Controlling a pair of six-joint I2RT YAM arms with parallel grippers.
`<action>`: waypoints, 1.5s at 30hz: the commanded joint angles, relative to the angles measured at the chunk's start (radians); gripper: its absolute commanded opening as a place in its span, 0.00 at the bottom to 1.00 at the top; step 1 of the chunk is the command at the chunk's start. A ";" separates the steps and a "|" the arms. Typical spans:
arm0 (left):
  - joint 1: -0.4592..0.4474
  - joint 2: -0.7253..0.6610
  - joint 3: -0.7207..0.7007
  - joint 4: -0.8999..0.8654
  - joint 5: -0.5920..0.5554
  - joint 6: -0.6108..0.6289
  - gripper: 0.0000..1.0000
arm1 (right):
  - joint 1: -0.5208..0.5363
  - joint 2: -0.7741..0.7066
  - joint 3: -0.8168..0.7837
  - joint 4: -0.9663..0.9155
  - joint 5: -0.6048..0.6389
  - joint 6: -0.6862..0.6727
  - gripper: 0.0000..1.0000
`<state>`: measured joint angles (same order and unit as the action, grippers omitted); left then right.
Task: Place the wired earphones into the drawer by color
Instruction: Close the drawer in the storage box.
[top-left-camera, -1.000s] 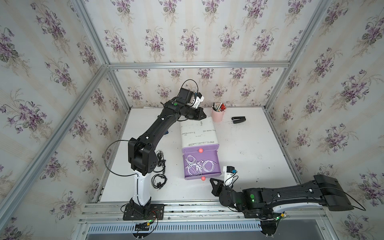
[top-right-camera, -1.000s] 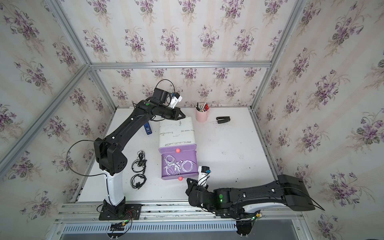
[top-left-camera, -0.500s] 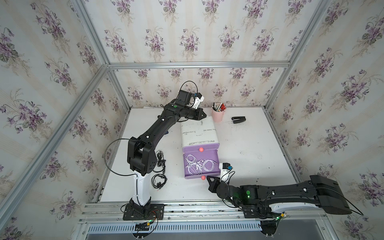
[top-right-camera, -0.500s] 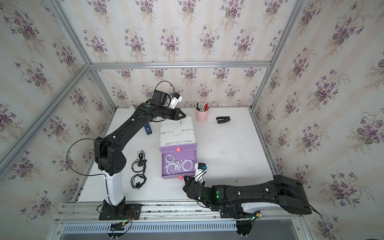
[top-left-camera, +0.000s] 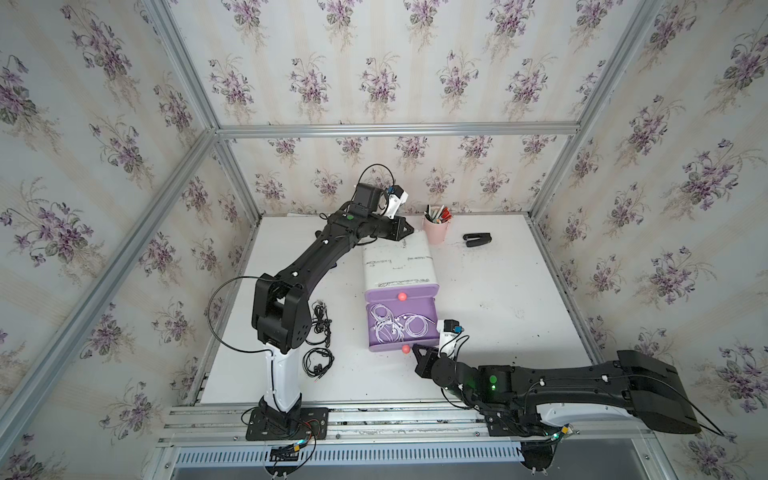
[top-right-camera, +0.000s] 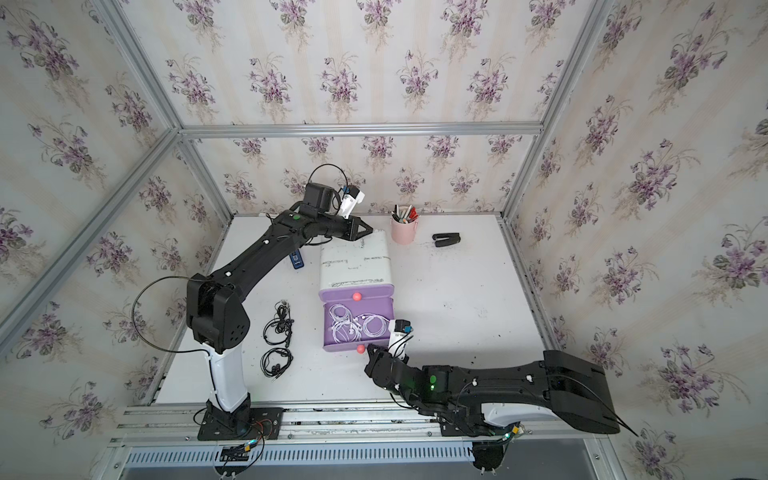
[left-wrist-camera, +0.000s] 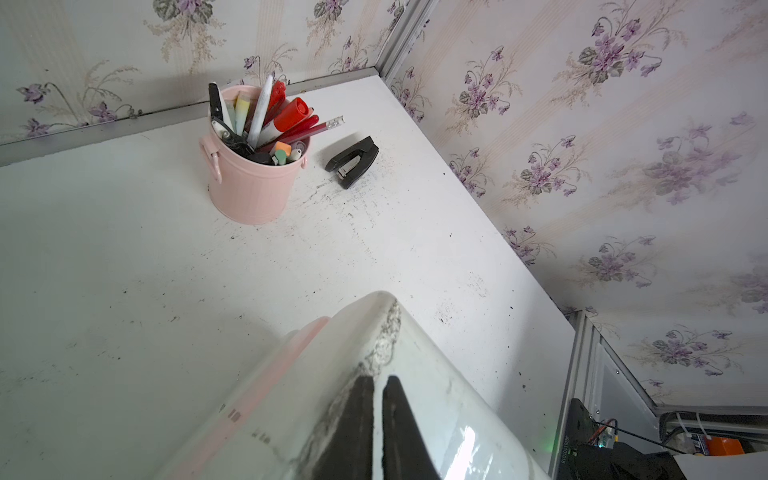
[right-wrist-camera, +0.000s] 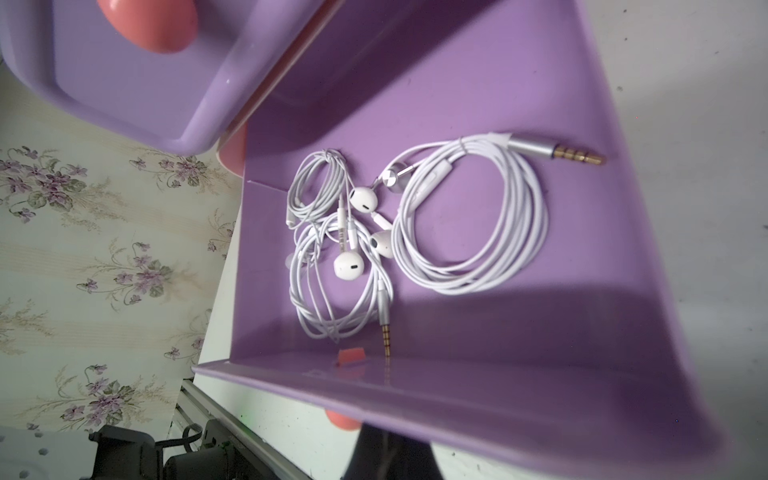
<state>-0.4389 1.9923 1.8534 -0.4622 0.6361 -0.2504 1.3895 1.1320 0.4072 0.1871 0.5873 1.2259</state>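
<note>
The white cabinet (top-left-camera: 397, 259) has its lower purple drawer (top-left-camera: 434, 328) pulled out. White wired earphones (top-left-camera: 395, 325) (top-right-camera: 357, 326) (right-wrist-camera: 469, 216) lie coiled inside it, a second bundle (right-wrist-camera: 340, 257) beside the first. Two black wired earphones (top-left-camera: 320, 320) (top-left-camera: 318, 361) (top-right-camera: 279, 324) lie on the table left of the drawer. My left gripper (top-left-camera: 409, 230) (top-right-camera: 370, 230) (left-wrist-camera: 377, 379) is shut, its tips resting on the cabinet's back top edge. Shut and empty, my right gripper (top-left-camera: 415, 349) (top-right-camera: 370, 350) (right-wrist-camera: 388, 440) sits against the drawer's front wall, beside its pink knob (right-wrist-camera: 343, 419).
A pink cup of pens (top-left-camera: 436, 228) (left-wrist-camera: 253, 183) and a black stapler (top-left-camera: 478, 240) (left-wrist-camera: 353, 160) stand at the back right. A small blue object (top-right-camera: 297, 259) lies under the left arm. The upper drawer with its pink knob (top-left-camera: 402, 296) is closed.
My right gripper has moved left and a little forward, from beside the drawer's right corner to its front wall by the knob. The left arm has barely moved.
</note>
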 joint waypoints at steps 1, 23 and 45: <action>0.001 0.017 -0.034 -0.205 -0.081 0.011 0.12 | -0.021 0.014 0.009 0.063 0.006 -0.037 0.00; 0.004 -0.013 -0.102 -0.180 -0.046 0.008 0.14 | -0.295 0.171 0.088 0.297 -0.157 -0.233 0.00; 0.011 -0.029 -0.145 -0.153 -0.009 0.001 0.15 | -0.322 0.321 -0.102 0.854 -0.146 -0.118 0.00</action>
<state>-0.4282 1.9388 1.7306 -0.3504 0.6888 -0.2443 1.0668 1.4395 0.3313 0.8516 0.4107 1.0748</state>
